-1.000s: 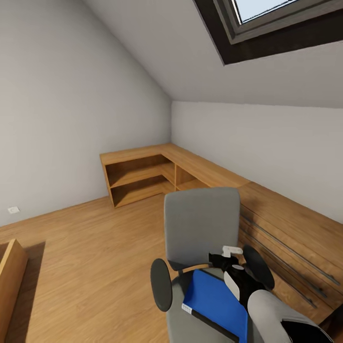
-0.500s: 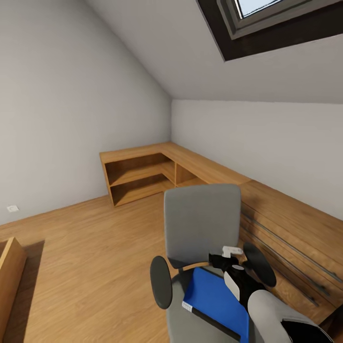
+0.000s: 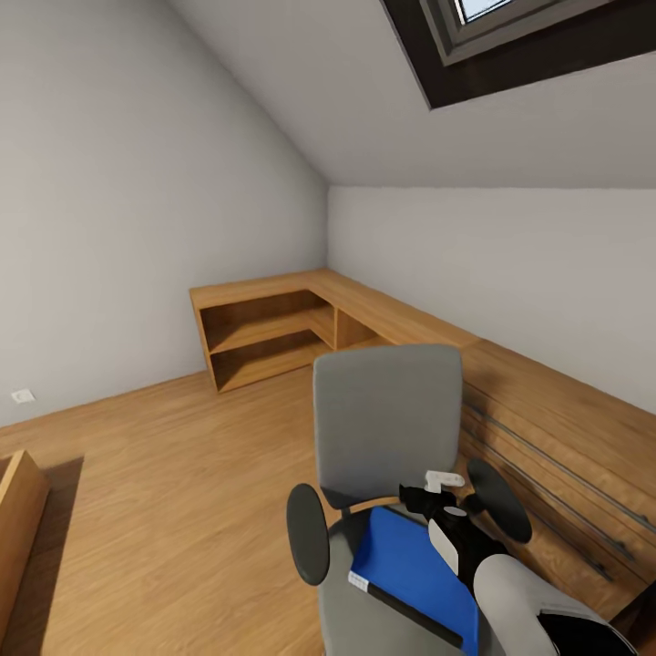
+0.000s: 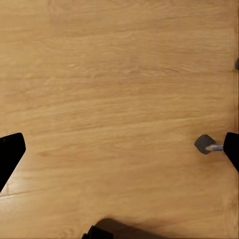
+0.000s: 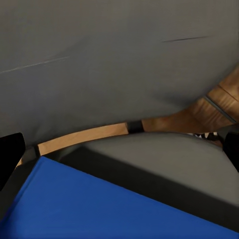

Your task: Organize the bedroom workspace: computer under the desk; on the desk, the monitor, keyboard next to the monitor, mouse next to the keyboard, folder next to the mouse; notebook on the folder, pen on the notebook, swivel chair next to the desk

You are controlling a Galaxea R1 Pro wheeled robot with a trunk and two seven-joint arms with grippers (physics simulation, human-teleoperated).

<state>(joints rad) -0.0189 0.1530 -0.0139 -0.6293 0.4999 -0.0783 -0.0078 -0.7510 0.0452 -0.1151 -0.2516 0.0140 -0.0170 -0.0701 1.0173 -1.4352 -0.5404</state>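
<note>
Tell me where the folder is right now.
In the head view the folder lies flat on the seat of the swivel chair, low and right of centre, just in front of the backrest, with the right gripper above its far edge.

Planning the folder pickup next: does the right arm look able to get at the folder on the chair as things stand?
Probably yes. The right gripper hovers just above the folder, which lies flat on the swivel chair seat with nothing on top. Its open fingers point over the folder toward the backrest, nothing between.

matt grey cloth swivel chair (image 3: 384,421), smooth blue folder (image 3: 415,574), satin wood-grain floor (image 3: 173,492)
</note>
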